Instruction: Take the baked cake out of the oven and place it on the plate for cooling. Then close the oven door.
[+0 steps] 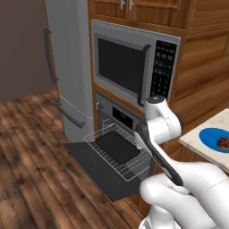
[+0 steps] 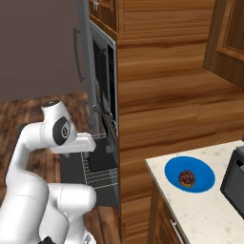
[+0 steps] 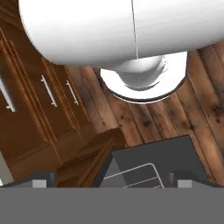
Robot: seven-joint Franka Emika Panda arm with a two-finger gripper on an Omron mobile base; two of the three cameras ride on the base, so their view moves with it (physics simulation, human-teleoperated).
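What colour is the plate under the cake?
Bright blue plate; clearest in the right base view.

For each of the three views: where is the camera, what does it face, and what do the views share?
Left base view: behind-left, facing the oven, its open oven door; arm lower right.
Right base view: behind-right, facing the plate holding the baked cake; arm lower left.
Hand view: on the hand, facing floor and door.
Shared: oven, door.

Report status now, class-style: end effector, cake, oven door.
End effector open, empty, over the oven door. Baked cake already on blue plate. Door down, wire rack pulled out in its closing path.
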